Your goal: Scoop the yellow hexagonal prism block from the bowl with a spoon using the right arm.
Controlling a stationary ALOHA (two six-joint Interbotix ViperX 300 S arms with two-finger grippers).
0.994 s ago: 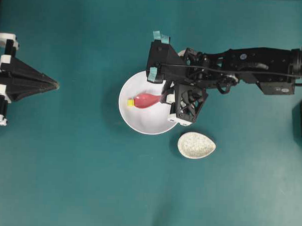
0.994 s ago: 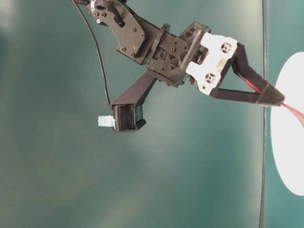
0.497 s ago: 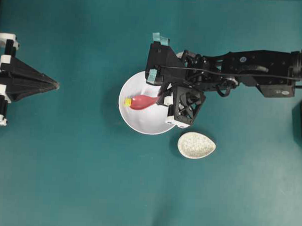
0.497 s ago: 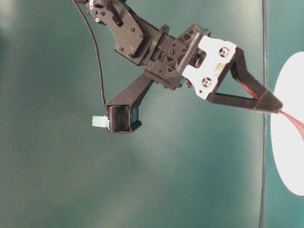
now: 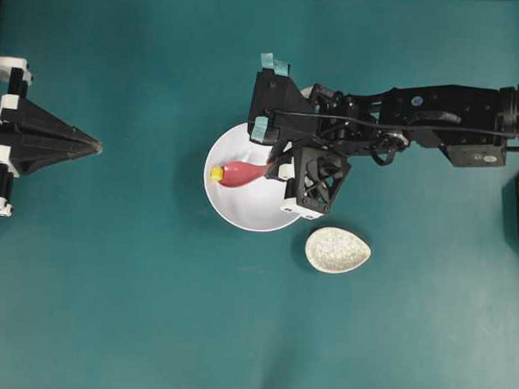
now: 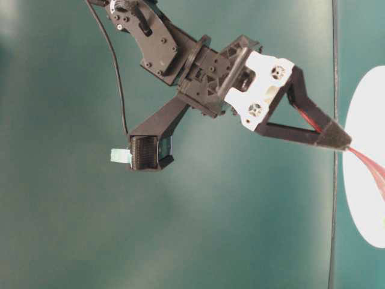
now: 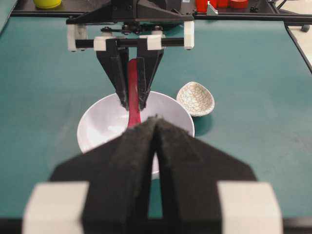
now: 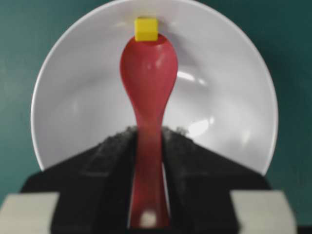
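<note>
White bowl: large, round, glossy, standing just left of centre in the overhead view on the teal table. Contents: the scoop of a pink-red soup spoon and one yellow hexagonal prism block.

Yellow hexagonal prism block: tiny, faceted, at the left side of the bowl in the overhead view, against the inner wall close to the rim. In the right wrist view it sits at the top of the frame, touching the front tip of the spoon's scoop, outside the scoop rather than in it.

Spoon: scoop inside the bowl, pointing to frame left in the overhead view; the scoop itself holds nothing. In the table-level view the handle slants down from the fingertips toward the bowl at the right edge of the frame.

Right gripper: reaches in from the right of the overhead view; its black fingers are clamped on the spoon's handle on both sides.

Left gripper: parked at the left edge of the overhead view, well apart from the bowl, fingers pressed together, holding nothing.

Speckled teardrop-shaped spoon rest: near the bowl, to its lower right in the overhead view, not touching it, with nothing in it.
</note>
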